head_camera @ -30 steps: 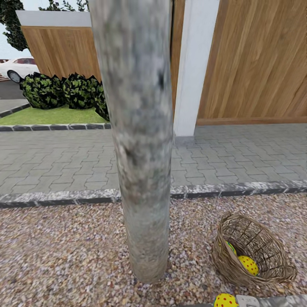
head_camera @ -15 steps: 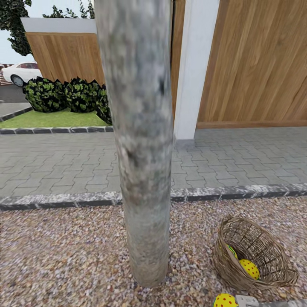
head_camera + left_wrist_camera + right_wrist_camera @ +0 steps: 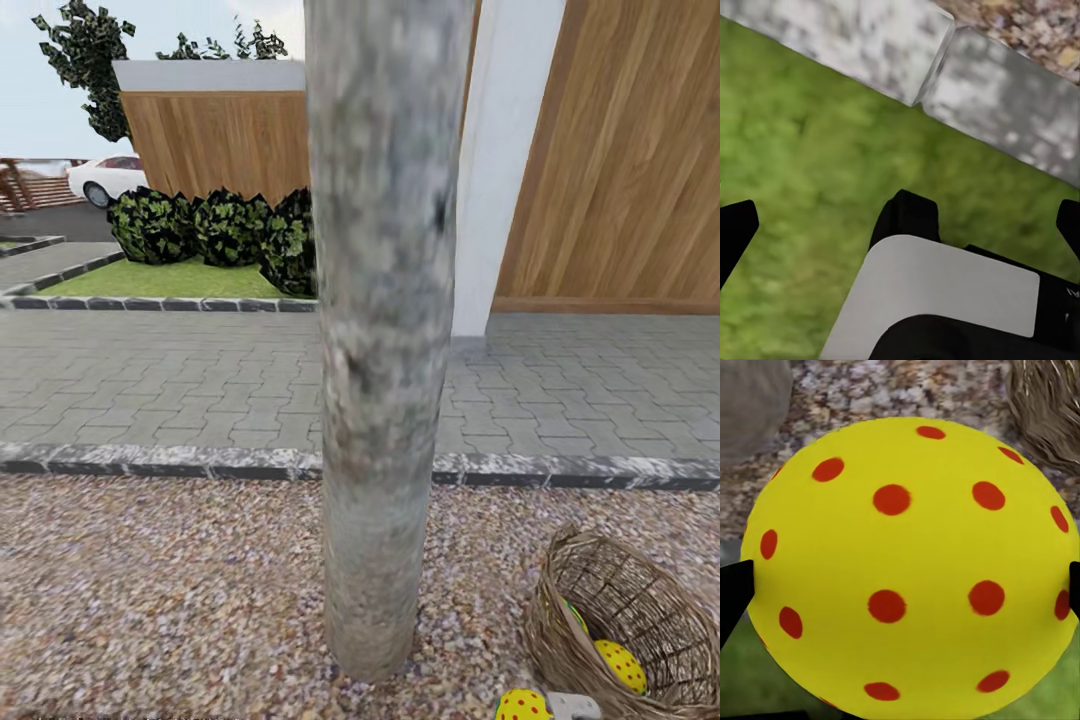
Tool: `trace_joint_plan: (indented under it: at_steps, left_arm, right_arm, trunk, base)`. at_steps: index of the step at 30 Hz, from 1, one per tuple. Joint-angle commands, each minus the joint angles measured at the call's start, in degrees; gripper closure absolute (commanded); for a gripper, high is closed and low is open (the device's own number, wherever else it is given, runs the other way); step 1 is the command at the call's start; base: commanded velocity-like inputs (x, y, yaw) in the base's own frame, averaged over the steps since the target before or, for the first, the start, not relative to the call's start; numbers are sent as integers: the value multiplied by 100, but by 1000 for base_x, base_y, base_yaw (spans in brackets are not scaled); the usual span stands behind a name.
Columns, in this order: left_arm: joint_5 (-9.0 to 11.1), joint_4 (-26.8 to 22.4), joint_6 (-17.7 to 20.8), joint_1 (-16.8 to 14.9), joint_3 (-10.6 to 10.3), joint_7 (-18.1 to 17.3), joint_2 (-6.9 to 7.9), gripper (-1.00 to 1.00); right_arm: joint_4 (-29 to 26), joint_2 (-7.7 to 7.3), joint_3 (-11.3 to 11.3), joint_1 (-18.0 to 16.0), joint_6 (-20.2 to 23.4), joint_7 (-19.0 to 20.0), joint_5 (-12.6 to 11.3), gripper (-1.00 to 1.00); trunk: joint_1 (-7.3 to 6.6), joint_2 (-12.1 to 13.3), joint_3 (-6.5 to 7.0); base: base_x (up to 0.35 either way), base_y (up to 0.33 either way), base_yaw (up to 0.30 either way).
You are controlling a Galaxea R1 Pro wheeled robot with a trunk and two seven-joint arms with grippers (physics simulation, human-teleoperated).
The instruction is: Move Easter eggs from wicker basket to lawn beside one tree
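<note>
Head camera panned: mottled-grey trunk point(image 3: 385, 330) now sits further right in view. Wicker basket point(image 3: 625, 625) beside trunk base, unmoved on gravel. Right gripper point(image 3: 904, 577) stays clamped on dotted egg point(image 3: 907, 570); left gripper point(image 3: 900, 225) fingers apart over grass.

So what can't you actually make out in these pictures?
- Head view: the wicker basket is cut by the right and bottom edges; its weave covers part of the eggs inside.
- Head view: the right gripper is cut by the bottom edge.
- Right wrist view: the held egg hides most ground beneath.
</note>
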Motion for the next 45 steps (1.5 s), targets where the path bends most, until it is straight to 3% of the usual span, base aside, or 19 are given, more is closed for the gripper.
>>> trace_joint_plan:
  at_steps: [1,12,16,25,26,30,36,37,45]
  left_arm:
    - [21,14,17,-8,44,-18,2,-100]
    - [19,14,6,-8,41,-16,19,-100]
    - [25,22,-231,-1,39,-18,12,-100]
    - [28,23,-265,4,37,-19,18,-100]
    - [62,-11,-232,13,71,-52,51,-100]
    - [-68,-58,-363,24,-61,79,-80,-100]
    - [-218,-250,-555,36,-216,272,-243,-100]
    - [-217,-786,-749,36,-214,280,-243,-100]
    - [-206,-787,-751,36,-199,275,-218,-100]
  right_arm:
    - [6,-2,43,-3,-20,27,-61,100]
    - [34,-2,43,-3,-2,27,-68,100]
    - [35,-2,43,-3,-2,27,-69,100]
    - [57,-2,43,-3,9,27,-64,100]
    - [23,32,76,-36,26,60,-43,100]
    - [48,64,1,-167,-6,81,-41,100]
    - [-143,259,16,-284,7,56,6,100]
    - [-142,492,16,-284,7,44,8,100]
    - [-124,508,13,-284,11,52,0,100]
  trunk:
    - [0,-2,3]
    - [0,-2,44]
    - [0,-2,44]
    - [0,-2,44]
    - [0,-2,44]
    - [0,-2,44]
    - [0,-2,44]
    - [0,-2,44]
    - [0,-2,44]
  base:
    - [0,0,211]
    - [0,20,107]
    - [0,36,0]
    - [0,189,0]
    - [0,0,0]
    - [0,0,0]
    - [-65,-32,40]
    - [-268,-213,267]
    - [-141,-109,186]
